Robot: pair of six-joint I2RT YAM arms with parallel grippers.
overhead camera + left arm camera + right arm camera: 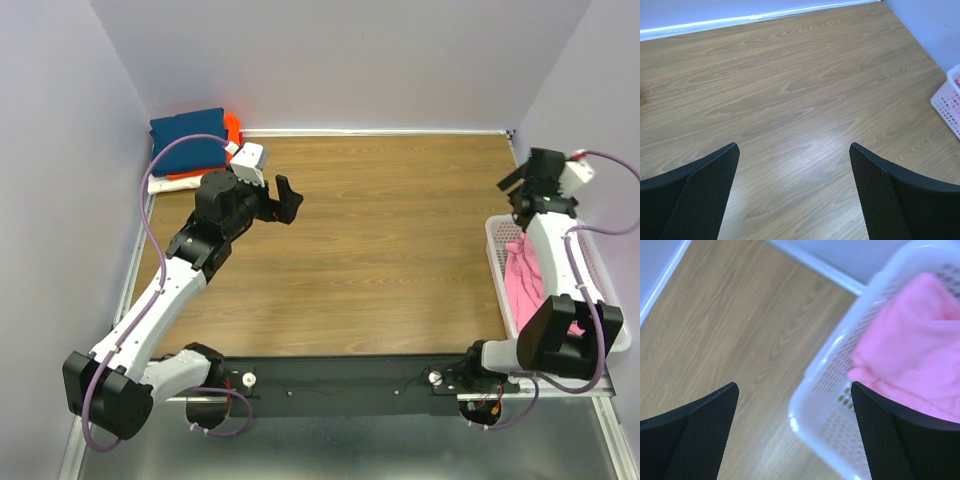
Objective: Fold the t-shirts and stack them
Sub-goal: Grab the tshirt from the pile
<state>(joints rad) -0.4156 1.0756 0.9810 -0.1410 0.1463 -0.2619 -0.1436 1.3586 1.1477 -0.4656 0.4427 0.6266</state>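
folded shirts (188, 140): far-left corner of table (400, 230) | basket (497, 270): right edge | loose shirt (525, 275): in basket

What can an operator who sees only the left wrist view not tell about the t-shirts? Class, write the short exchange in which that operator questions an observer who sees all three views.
Operator: I see the table and a corner of the basket. Is anything in it?
Observer: Yes, a pink t-shirt lies bunched inside it.
Operator: Are any shirts folded?
Observer: A stack sits in the table's far left corner, with a navy blue t-shirt on top and an orange t-shirt showing at its edge.
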